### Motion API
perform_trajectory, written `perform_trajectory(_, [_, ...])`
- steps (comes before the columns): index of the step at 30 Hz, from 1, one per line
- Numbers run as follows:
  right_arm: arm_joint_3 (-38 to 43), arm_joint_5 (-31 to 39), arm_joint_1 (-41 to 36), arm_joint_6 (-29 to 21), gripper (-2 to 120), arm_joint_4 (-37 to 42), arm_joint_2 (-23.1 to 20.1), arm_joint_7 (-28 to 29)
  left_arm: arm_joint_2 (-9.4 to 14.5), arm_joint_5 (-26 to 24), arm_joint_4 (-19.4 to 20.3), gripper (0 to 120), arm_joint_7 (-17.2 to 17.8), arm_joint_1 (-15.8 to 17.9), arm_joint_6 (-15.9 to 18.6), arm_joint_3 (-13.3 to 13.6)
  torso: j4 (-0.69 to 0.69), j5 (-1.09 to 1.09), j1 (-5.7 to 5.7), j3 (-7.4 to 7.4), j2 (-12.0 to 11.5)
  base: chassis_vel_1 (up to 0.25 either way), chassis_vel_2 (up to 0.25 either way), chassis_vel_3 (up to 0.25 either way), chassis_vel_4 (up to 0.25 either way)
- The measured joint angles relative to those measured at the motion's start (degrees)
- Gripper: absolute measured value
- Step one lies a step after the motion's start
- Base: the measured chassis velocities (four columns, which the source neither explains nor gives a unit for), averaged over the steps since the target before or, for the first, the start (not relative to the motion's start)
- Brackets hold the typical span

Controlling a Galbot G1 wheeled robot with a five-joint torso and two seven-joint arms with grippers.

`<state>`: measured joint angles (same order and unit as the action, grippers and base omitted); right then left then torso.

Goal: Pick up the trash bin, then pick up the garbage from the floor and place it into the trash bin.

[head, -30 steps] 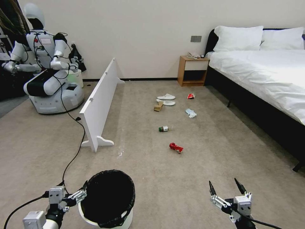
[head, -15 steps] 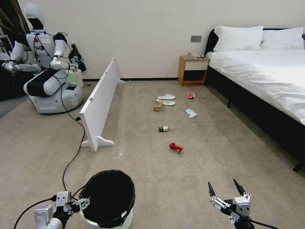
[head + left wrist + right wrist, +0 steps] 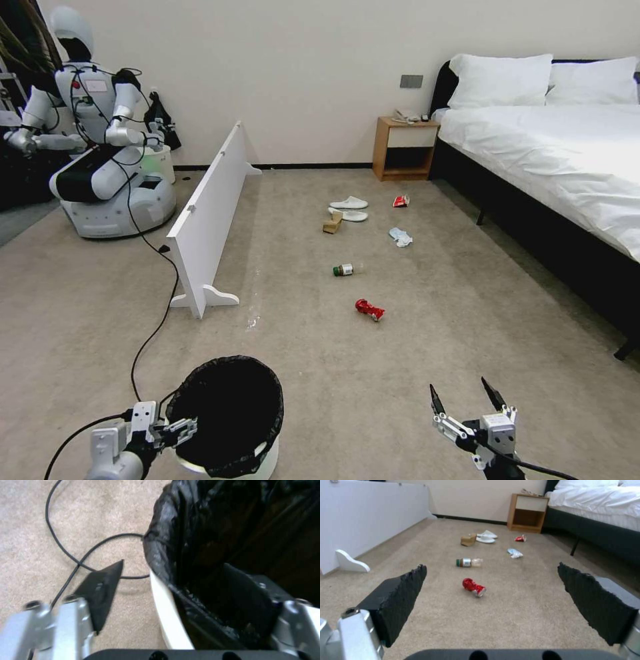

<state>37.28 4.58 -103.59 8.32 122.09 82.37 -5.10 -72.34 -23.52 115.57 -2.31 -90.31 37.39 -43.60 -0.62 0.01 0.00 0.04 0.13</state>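
Trash bin (image 3: 227, 417) stands on the carpet at 7 o'clock in the head view, black liner folded over its rim. Left gripper (image 3: 181, 428) sits at the bin's 9 o'clock edge, spread wide and straddling the wall: one pad outside over the carpet (image 3: 103, 585), the other inside against the liner, nothing clamped yet. To grip well, I judge it should seat deeper over the rim before closing, catching plastic wall and not loose bag alone, and clear the black cable (image 3: 66, 552) nearby. Right gripper (image 3: 467, 413) hangs at 5 o'clock, wide open, empty. Red can (image 3: 369, 309) lies nearest at 5 o'clock.
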Motion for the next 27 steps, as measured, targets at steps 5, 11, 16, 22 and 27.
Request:
perform_trajectory(5, [0.0, 0.15, 0.14, -0.14, 100, -0.09, -0.08, 0.02, 0.07, 0.27, -1.32, 54, -0.09, 0.59, 0.06, 0.24, 0.0, -0.01, 0.0, 0.0, 0.0, 0.0, 0.0, 0.0, 0.0])
perform_trajectory(11, [-0.08, 0.17, 0.29, -0.31, 100, -0.25, -0.05, 0.05, 0.16, 0.05, -1.67, 36, -0.16, 1.01, 0.06, 0.24, 0.0, 0.0, 0.0, 0.0, 0.0, 0.0, 0.0, 0.0, 0.0])
perform_trajectory(16, [-0.12, 0.15, 0.33, -0.38, 100, -0.32, 0.03, 0.06, 0.16, -0.04, -2.06, 16, -0.19, 1.14, 0.06, 0.5, 0.0, 0.0, 0.0, 0.0, 0.0, 0.0, 0.0, 0.0, 0.0])
perform_trajectory(22, [-0.06, 0.09, 0.3, -0.36, 100, -0.45, 0.04, 0.12, -0.14, -0.19, -1.92, 6, -0.52, 1.12, -0.43, 0.66, -0.01, -0.01, 0.0, -0.01, 0.0, 0.0, 0.0, 0.0, 0.0])
perform_trajectory(27, [-0.38, -0.64, 0.38, -0.16, 100, -0.51, 0.19, 2.09, -1.05, -0.87, -0.59, 5, -0.65, 0.61, -2.09, -0.14, 0.0, 0.0, 0.0, 0.0, 0.0, 0.0, 0.0, 0.0, 0.0])
